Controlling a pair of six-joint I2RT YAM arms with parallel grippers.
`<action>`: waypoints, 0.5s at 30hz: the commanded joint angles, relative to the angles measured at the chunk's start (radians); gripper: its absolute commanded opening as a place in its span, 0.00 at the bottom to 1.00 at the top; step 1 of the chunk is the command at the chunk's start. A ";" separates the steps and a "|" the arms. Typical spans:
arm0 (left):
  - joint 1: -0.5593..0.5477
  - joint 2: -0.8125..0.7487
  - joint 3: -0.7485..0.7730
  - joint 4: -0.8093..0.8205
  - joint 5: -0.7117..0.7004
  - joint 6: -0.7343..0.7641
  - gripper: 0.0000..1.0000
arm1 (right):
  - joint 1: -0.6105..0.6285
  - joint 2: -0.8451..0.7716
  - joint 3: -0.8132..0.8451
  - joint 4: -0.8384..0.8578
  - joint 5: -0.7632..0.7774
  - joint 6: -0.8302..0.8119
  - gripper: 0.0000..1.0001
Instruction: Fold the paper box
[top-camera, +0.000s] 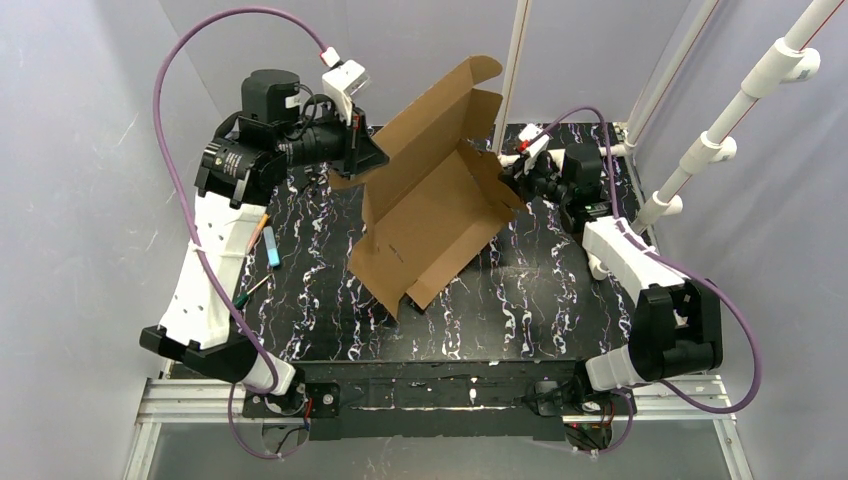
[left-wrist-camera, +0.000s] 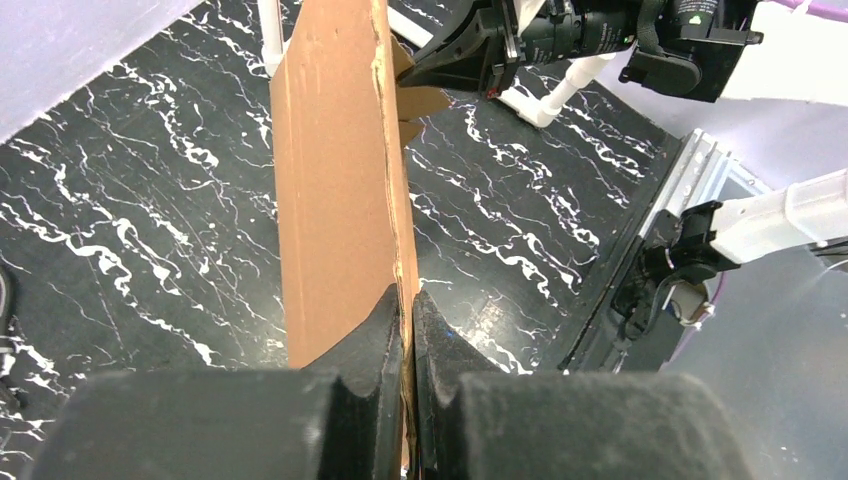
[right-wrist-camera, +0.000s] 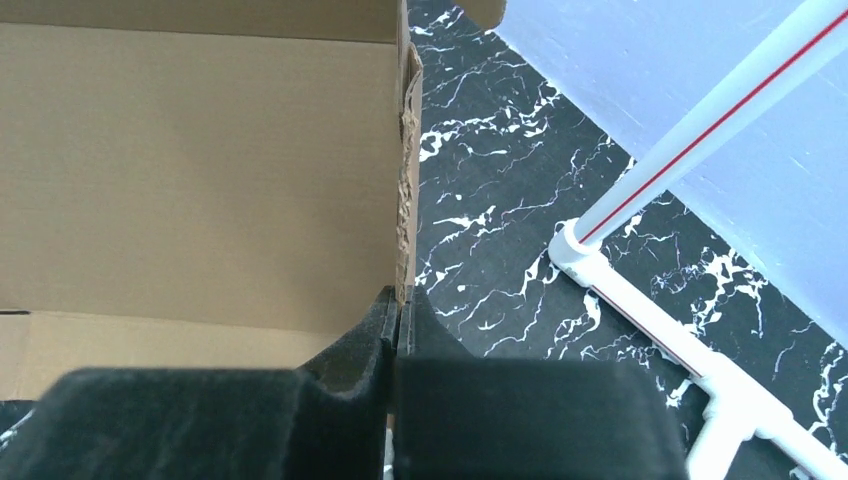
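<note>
Holds the paper box up between both grippers, over the middle of the black, white-veined table. Plain brown cardboard, open and only partly folded. A broad lower panel, sloping down toward the near side. A second panel raised behind it and leaning toward the far right, with a rounded tab at the very top. Short side flaps turned up along the lower panel's edges. Lowest corner down close to the tabletop near the centre; cannot tell whether touching.

Pinches the box's far-left edge with the left gripper, jaws pressed together on the cardboard. From the left wrist, cardboard seen almost edge-on, rising straight out of the thin slit between the two black fingers.

Pinches the right-hand edge with the right gripper, jaws likewise clamped narrow on the board. From the right wrist, a wall edge gripped between the pads, with the pale inner face of the box spreading away to the left and a creased corner running up above the grip.

Farther out: left arm reaching in from the left, right arm from the right, well apart, the box between them. A few markers lying on the table's left margin, just beside the left arm. White pipes slanting up past the table's right edge. A purple cable looping high over the left arm.
</note>
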 joint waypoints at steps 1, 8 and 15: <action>-0.049 0.007 0.048 -0.024 -0.072 0.104 0.00 | 0.008 0.029 -0.051 0.262 0.013 0.148 0.01; -0.075 0.018 -0.010 -0.057 -0.072 0.119 0.00 | 0.008 0.033 -0.215 0.473 0.022 0.169 0.01; -0.076 0.024 -0.051 -0.053 0.018 -0.001 0.00 | 0.008 0.025 -0.335 0.592 0.039 0.126 0.01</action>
